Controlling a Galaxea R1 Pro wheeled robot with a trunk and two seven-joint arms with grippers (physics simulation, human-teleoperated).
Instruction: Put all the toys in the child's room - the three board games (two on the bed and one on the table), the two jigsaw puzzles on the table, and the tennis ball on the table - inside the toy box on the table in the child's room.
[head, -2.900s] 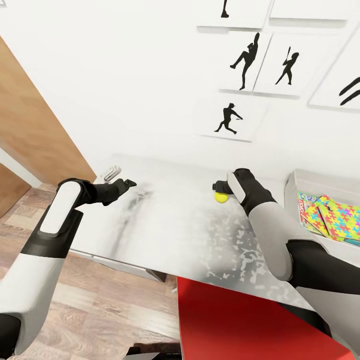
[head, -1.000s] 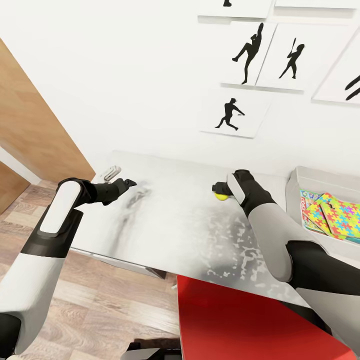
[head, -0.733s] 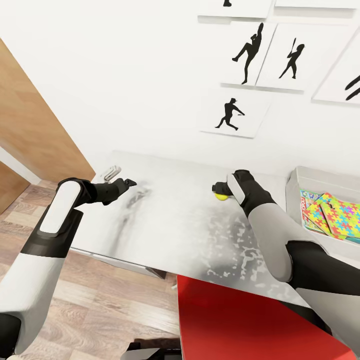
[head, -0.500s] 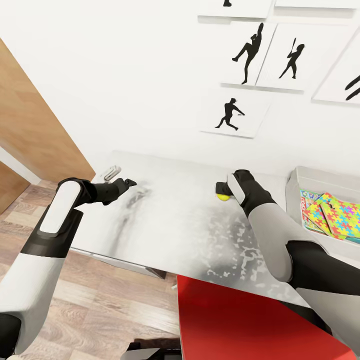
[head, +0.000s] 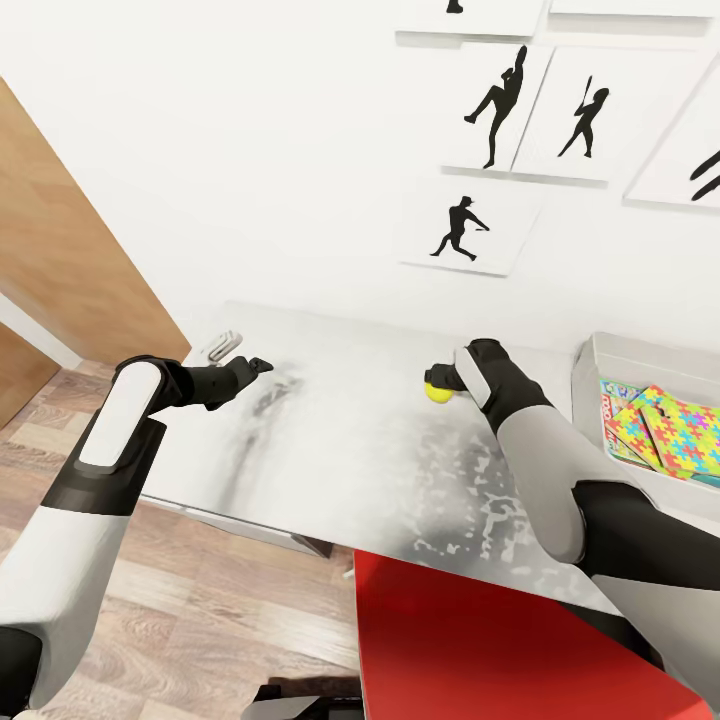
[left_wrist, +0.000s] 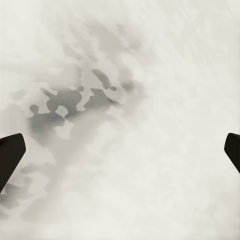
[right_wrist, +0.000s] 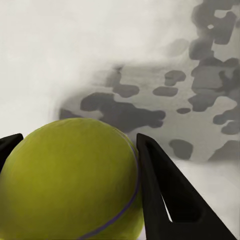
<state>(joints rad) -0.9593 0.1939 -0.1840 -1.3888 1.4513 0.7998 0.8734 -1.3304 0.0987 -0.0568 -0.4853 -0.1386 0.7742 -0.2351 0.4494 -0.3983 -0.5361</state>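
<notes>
Tennis ball (right_wrist: 70, 182) clamped in right end effector (right_wrist: 75, 165) above table (head: 340, 450), left end effector (left_wrist: 120, 150) spread wide

Head high; wrists near table (head: 340, 450)

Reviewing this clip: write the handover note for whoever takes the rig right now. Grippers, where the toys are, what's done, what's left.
Right gripper: fingers on both sides of the tennis ball, apparently touching it; a firm grip is not confirmed. In the head view the ball is low over the table at the gripper tip.
Left gripper: open, empty, over the tabletop.
Toy box sits at the table's right end; a jigsaw puzzle and a board game lie inside.
Done: at least those two items are boxed.
Left: carry the ball right into the box; the other toys cannot be checked here.
</notes>
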